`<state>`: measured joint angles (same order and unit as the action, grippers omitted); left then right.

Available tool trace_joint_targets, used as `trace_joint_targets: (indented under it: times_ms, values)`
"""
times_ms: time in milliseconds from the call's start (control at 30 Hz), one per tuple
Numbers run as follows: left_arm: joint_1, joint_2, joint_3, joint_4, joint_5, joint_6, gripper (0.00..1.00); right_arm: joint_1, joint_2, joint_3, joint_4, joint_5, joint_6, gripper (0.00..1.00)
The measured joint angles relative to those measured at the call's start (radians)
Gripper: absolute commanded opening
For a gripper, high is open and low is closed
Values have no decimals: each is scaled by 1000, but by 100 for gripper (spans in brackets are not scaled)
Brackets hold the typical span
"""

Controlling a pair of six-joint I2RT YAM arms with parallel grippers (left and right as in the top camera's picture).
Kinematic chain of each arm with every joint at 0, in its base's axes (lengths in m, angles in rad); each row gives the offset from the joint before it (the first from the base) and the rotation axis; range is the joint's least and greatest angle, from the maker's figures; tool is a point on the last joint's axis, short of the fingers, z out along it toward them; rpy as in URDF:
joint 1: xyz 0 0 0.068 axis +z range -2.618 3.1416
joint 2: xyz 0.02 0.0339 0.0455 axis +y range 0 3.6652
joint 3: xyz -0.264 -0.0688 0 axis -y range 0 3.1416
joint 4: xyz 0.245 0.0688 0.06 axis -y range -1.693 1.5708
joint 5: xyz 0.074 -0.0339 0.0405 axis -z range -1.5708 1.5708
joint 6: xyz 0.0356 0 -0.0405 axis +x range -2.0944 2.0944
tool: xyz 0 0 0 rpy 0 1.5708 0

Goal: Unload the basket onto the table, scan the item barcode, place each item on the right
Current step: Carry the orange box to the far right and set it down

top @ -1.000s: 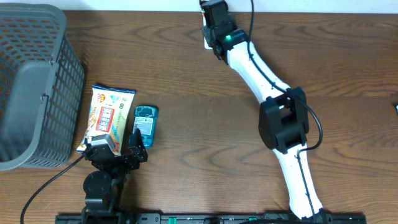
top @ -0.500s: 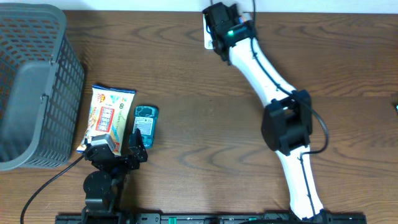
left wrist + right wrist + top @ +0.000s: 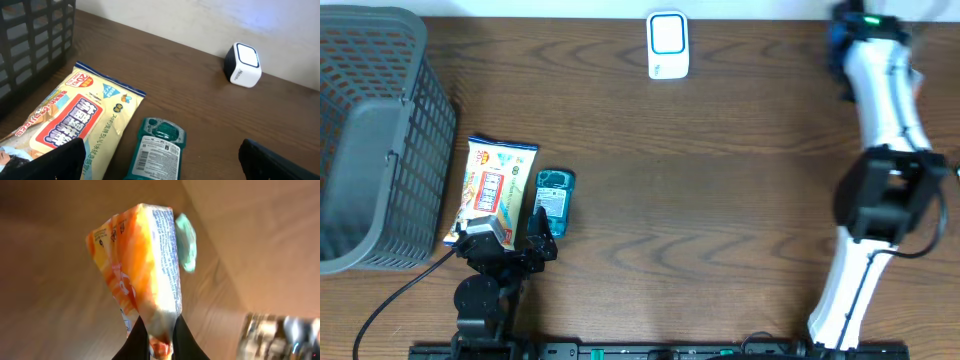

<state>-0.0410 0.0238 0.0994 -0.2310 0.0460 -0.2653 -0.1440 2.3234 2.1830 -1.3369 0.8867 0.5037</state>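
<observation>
- Presently, the right tool [image 3: 155, 330] is fully closed, and its two dark fingers [image 3: 134, 342] pinch the lower edge of an orange and white crinkled plastic packet [image 3: 142, 265].
- In the right wrist view this packet stands up from the fingers toward 12 o'clock. Small blue print runs along its right edge; the background behind it is blurred.
- Seen from overhead, the white right arm [image 3: 885, 90] reaches to the 1 o'clock corner of the brown wooden worktop [image 3: 720, 200]. The packet itself I cannot make out clearly in that view.
- A small white box-shaped scanner [image 3: 668, 45] stands at 12 o'clock on the worktop, well apart from the right arm, at about 9 o'clock from its end.
- At about 7 o'clock, the left tool [image 3: 510, 232] is low near the front edge. Its fingers are spread as wide as they go and hold nothing.
- Just beyond the left tool lie a flat yellow snack bag with red print [image 3: 490, 190] and a teal plastic bottle with a white label [image 3: 553, 203]. They are side by side, the bottle at 3 o'clock of the bag.
- A dark grey plastic mesh basket [image 3: 370, 130] fills the 9 to 10 o'clock side, just beside the bag.
</observation>
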Motion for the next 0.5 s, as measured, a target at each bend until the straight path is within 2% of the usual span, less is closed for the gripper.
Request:
trace_joint_targets:
  times_ms: [167, 200, 233, 300, 333, 500]
  values:
    - [0, 0, 0, 0, 0, 0, 98, -183, 5, -115, 45, -140, 34, 1]
    - [0, 0, 0, 0, 0, 0, 98, -209, 9, -126, 44, -167, 35, 6]
    - [0, 0, 0, 0, 0, 0, 98, -235, 12, -135, 43, -200, 37, 22]
    - [0, 0, 0, 0, 0, 0, 98, -265, 13, -139, 39, -248, 39, 84]
    - [0, 0, 0, 0, 0, 0, 98, -271, 13, -138, 36, -262, 33, 99]
    - [0, 0, 0, 0, 0, 0, 98, -246, 13, -112, -15, -312, 21, 99]
